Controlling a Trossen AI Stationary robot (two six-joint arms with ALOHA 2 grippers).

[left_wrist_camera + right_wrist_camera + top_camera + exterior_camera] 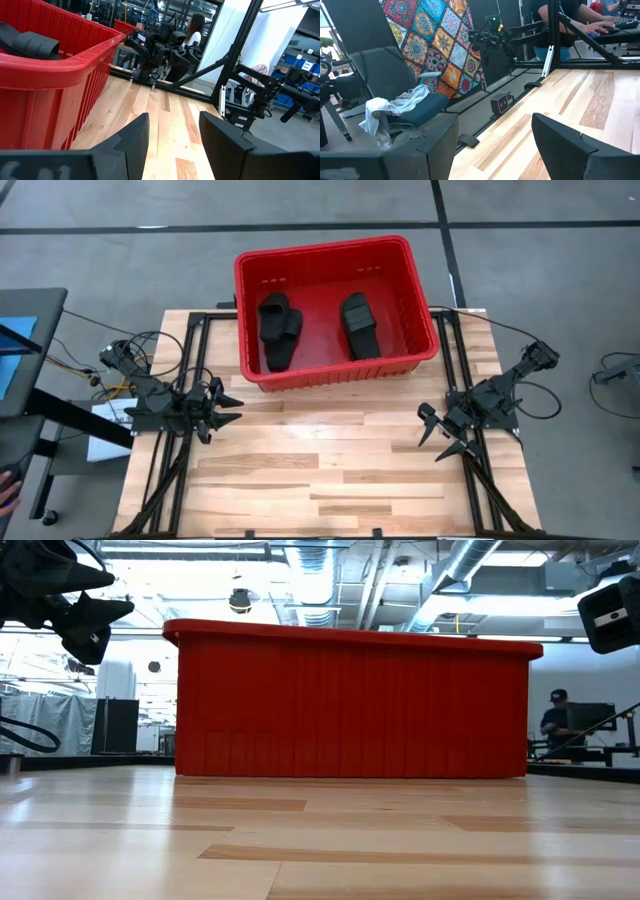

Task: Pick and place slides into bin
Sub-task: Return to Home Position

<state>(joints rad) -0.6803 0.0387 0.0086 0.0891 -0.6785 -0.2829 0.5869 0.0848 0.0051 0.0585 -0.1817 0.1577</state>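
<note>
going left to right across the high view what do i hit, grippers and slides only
left gripper, open, over the table → overlapping slides in the left part of the bin → separate slide in its right part → right gripper, open, over the table

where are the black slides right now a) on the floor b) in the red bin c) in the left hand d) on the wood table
b: the high view shows the slides lying inside the red bin.
</note>
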